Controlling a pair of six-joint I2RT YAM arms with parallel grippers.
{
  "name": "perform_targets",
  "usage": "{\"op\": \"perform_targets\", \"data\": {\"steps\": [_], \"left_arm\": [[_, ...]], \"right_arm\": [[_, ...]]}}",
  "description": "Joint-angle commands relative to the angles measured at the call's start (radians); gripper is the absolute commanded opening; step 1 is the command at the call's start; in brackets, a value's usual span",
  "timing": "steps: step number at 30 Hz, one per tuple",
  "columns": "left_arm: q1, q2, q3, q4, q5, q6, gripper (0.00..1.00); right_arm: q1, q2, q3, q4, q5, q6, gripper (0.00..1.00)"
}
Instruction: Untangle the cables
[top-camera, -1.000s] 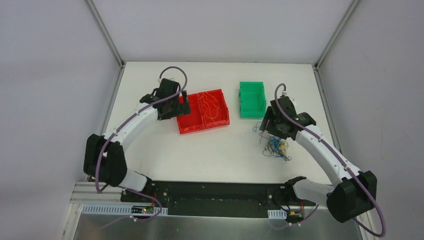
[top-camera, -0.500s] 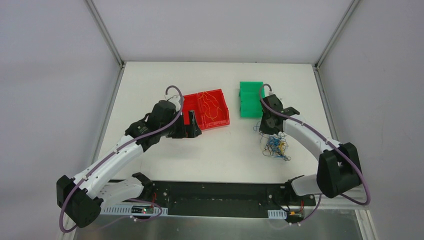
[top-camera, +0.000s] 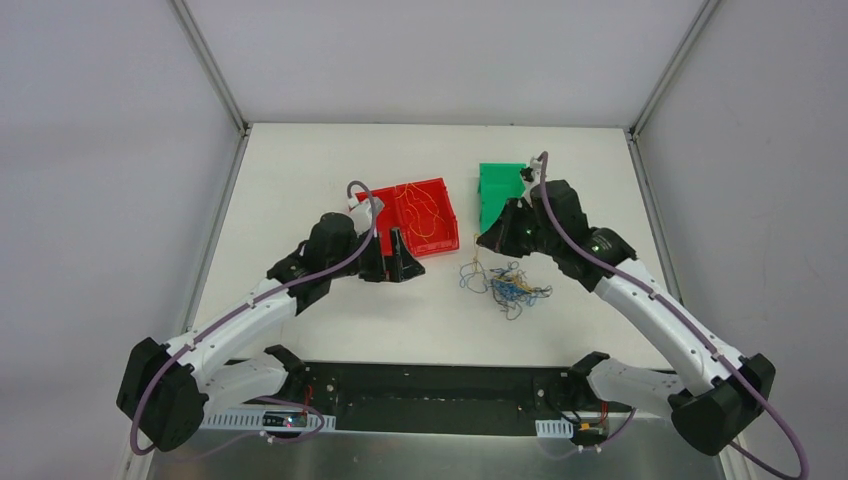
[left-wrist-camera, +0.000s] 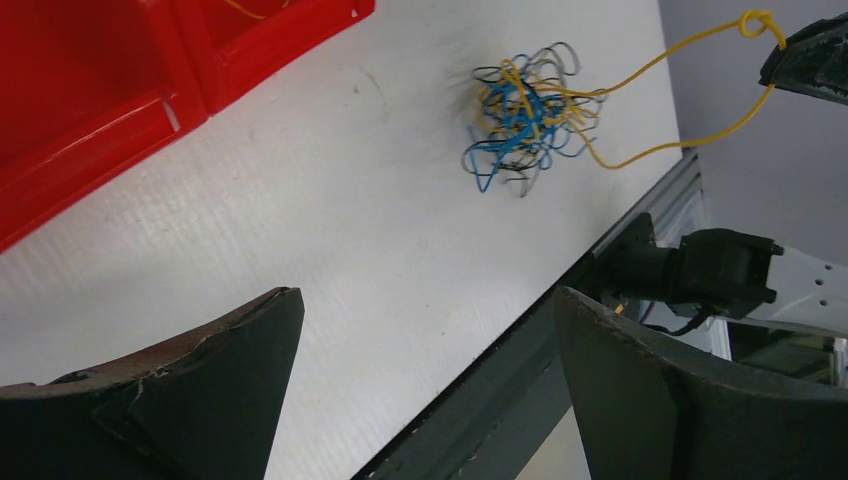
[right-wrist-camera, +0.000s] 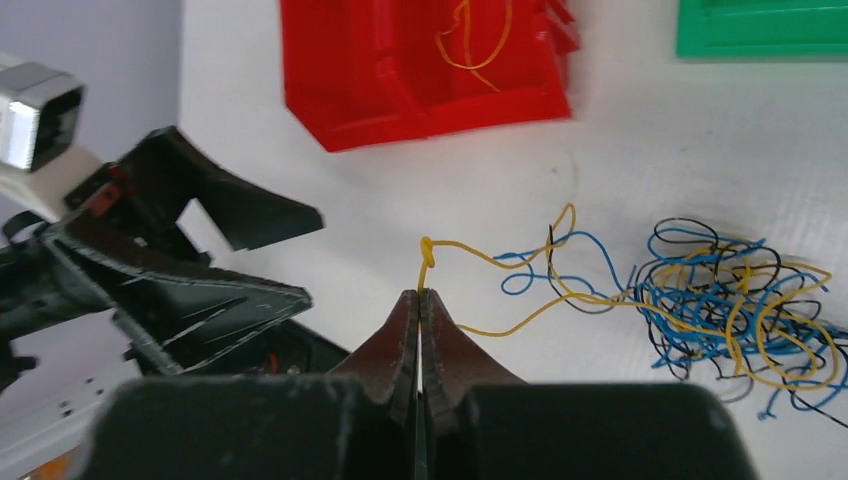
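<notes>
The cables (top-camera: 510, 285) lie in a loose orange-yellow, blue and black tangle on the white bench (top-camera: 300, 180), just off the red bin's (top-camera: 442, 244) right corner on the arms' side and a little apart from it. The right hand (right-wrist-camera: 419, 300) has its two fingers pressed together on a yellow strand (right-wrist-camera: 427, 252) that runs out of the tangle toward the red bin, its knotted loop just above the fingertips. The left hand (left-wrist-camera: 430, 300) hangs by the red bin's arm-side edge with fingers wide apart, holding nothing, and more yellow wire (top-camera: 421, 215) lies inside the bin.
</notes>
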Motion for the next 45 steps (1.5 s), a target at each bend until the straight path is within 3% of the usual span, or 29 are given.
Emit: {"op": "perform_targets", "data": {"steps": [1, 5, 11, 20, 21, 22, 23, 24, 25, 34, 38, 41, 44, 45], "left_arm": [[-0.006, -0.004, -0.026, 0.234, 0.112, -0.018, 0.99], [-0.009, 0.014, -0.046, 0.353, 0.181, -0.016, 0.99], [-0.014, 0.086, -0.014, 0.365, 0.142, 0.038, 0.99], [-0.026, 0.306, 0.101, 0.378, 0.17, 0.025, 0.8], [-0.036, 0.318, 0.11, 0.383, 0.18, 0.024, 0.71], [-0.049, 0.325, 0.113, 0.39, 0.189, 0.025, 0.57], [-0.055, 0.332, 0.117, 0.393, 0.196, 0.026, 0.39], [-0.059, 0.337, 0.115, 0.392, 0.197, 0.022, 0.15], [-0.057, 0.339, 0.109, 0.389, 0.188, 0.015, 0.0], [-0.057, 0.178, -0.124, 0.278, 0.046, 0.002, 0.0], [-0.057, 0.106, -0.23, 0.262, 0.017, -0.007, 0.0], [-0.057, 0.061, -0.258, 0.277, 0.048, -0.001, 0.01], [-0.059, 0.041, -0.238, 0.316, 0.096, 0.011, 0.55], [-0.059, 0.037, -0.228, 0.334, 0.106, 0.017, 0.65]], "right_arm": [[0.004, -0.063, 0.037, 0.098, -0.184, 0.127, 0.0], [0.005, -0.066, 0.085, 0.114, -0.242, 0.169, 0.0], [0.005, -0.055, 0.137, 0.113, -0.32, 0.213, 0.0], [0.024, -0.093, 0.115, 0.122, -0.344, 0.241, 0.0], [0.023, -0.1, 0.112, 0.116, -0.33, 0.241, 0.0], [0.024, -0.107, 0.111, 0.107, -0.31, 0.24, 0.0], [0.025, -0.114, 0.112, 0.092, -0.289, 0.235, 0.0], [0.024, -0.12, 0.116, 0.074, -0.269, 0.23, 0.0], [0.024, -0.129, 0.121, 0.055, -0.249, 0.221, 0.0], [-0.002, -0.226, 0.347, -0.363, 0.269, 0.077, 0.0], [-0.01, -0.242, 0.461, -0.443, 0.326, 0.019, 0.0], [-0.01, -0.219, 0.521, -0.47, 0.282, 0.0, 0.0], [-0.01, -0.194, 0.531, -0.446, 0.187, 0.008, 0.0], [-0.01, -0.187, 0.53, -0.431, 0.154, 0.017, 0.0]]}}
